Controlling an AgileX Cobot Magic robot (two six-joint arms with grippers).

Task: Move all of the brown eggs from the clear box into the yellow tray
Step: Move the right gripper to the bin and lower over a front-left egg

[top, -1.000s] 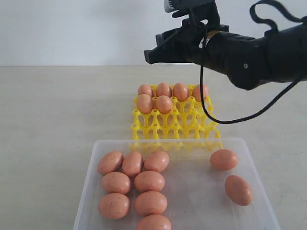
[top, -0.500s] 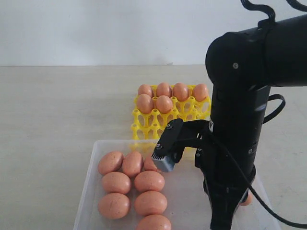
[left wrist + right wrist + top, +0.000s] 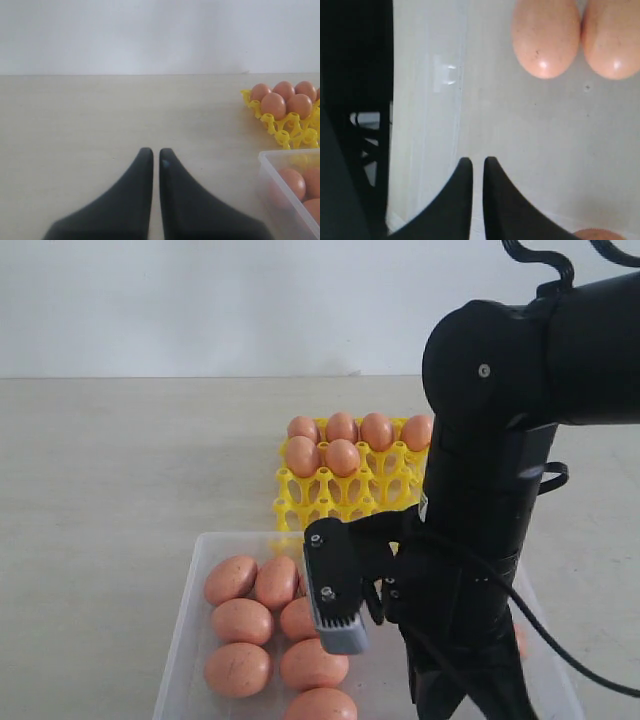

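Finding left gripper pressed together, empty, above the table; clear box beside its tips, yellow tray beyond. In box, left of right arm: seven brown eggs visible, clustered. In tray: six more, four in far row, two in next. Right gripper inside box, jaws nearly touching, gripping nothing; two eggs ahead of its tips, clear of them, box wall alongside.
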